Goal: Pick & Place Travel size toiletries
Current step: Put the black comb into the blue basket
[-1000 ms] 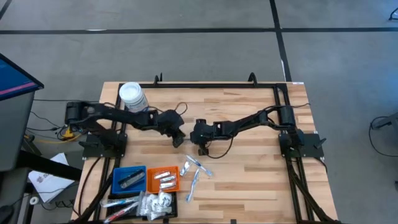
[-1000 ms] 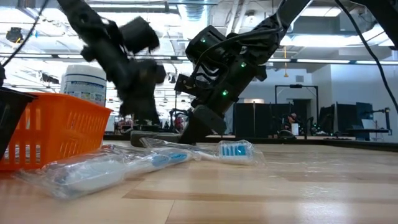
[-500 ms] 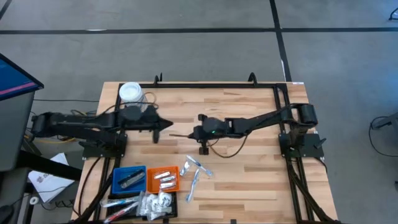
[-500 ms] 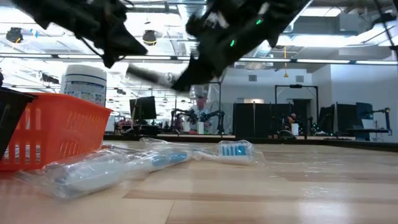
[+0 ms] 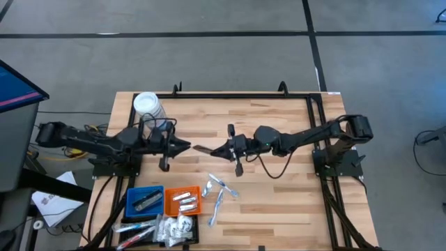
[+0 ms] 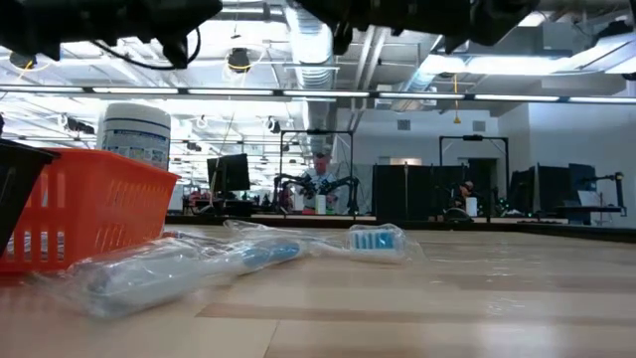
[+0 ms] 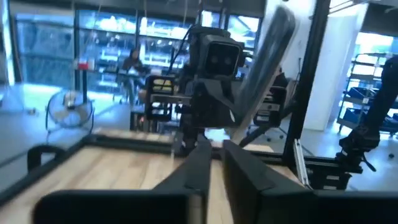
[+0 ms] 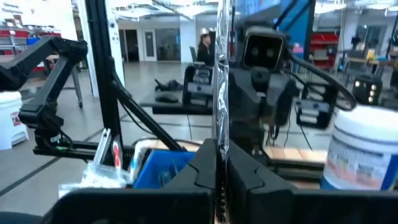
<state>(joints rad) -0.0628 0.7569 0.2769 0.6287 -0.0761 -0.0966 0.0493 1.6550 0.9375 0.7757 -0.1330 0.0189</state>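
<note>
My right gripper (image 5: 214,149) hangs above the table's middle, level and pointing toward the left edge, shut on a slim, silvery, clear-wrapped toiletry (image 5: 201,148) (image 8: 219,62). My left gripper (image 5: 187,146) (image 7: 216,152) faces it, level, fingers a narrow gap apart, its tips just short of the item's free end. I cannot tell whether they touch. Two wrapped toothbrushes (image 5: 219,192) (image 6: 248,254) lie flat on the table toward the near edge. More small toiletries lie in the orange tray (image 5: 183,200). My right gripper pinches one end (image 8: 218,144) of the slim wrapped item between its two fingers. The fingers come in level from the table's right side and lie along the item. It sticks out past the fingertips toward my left gripper, lifted clear of the table.
A blue tray (image 5: 145,201) and the orange tray (image 6: 79,209) stand at the near left, with loose clear packets (image 5: 174,226) in front of them. A white-lidded jar (image 5: 148,107) (image 6: 134,134) stands at the far left. A black frame (image 5: 244,95) runs along the table's edges.
Both grippers have risen from the table's middle and tipped from pointing down to level. My left gripper has drawn back toward the left edge. My right gripper has carried the slim item up, clear of the table.
</note>
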